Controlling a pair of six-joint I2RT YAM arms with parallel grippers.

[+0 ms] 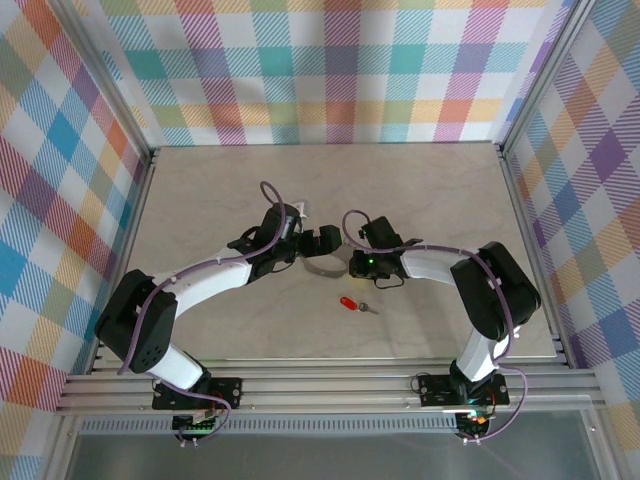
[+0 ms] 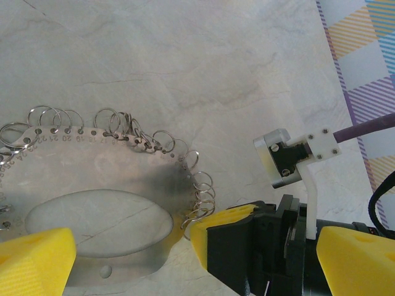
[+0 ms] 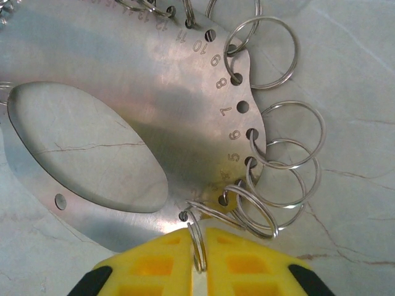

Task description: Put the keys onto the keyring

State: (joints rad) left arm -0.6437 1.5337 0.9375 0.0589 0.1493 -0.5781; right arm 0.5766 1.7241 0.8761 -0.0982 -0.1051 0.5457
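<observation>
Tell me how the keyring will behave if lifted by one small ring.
The keyring looks like a thin flat metal plate, so it is probably stiff. Its small rings hang loose in holes, so it would likely dangle and swing.

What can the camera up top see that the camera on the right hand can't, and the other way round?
The top view takes in the red key lying loose on the table, the left arm, the right arm and the checked walls. The right wrist view, up close, gives the numbers stamped on the keyring and the right hand pinching one small ring on its rim. Both show the keyring and the marble table.
</observation>
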